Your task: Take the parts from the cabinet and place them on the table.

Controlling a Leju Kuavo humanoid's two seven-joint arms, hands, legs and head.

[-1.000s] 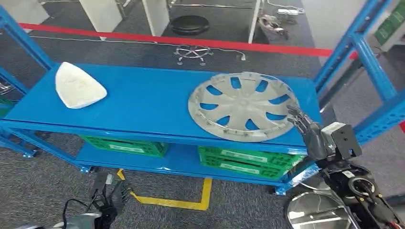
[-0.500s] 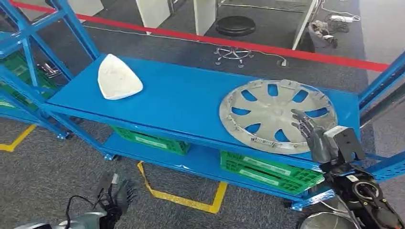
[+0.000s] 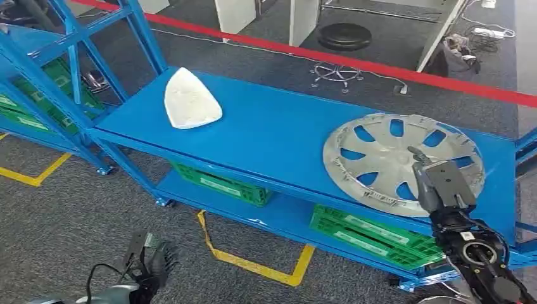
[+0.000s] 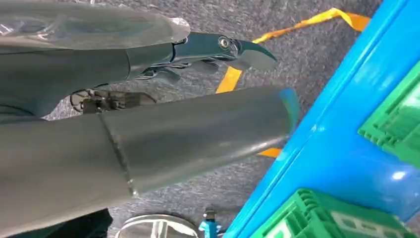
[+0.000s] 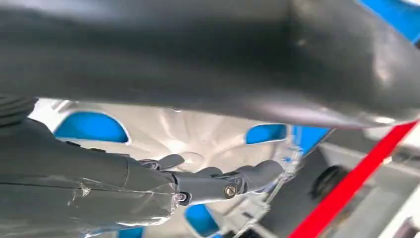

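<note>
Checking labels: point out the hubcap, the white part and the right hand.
hubcap (image 3: 373,158), head view, centre hub.
white part (image 3: 190,101), head view, middle of its top face.
right hand (image 3: 425,171), head view, back of the hand.

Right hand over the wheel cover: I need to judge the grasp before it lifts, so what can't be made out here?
- Head view: whether the right hand touches the wheel cover; the wrist block hides its fingers.
- Right wrist view: contact is blurred, and the thick thumb hides much of the cover.
- Head view: the blue shelf is cut off at the right edge.
</note>
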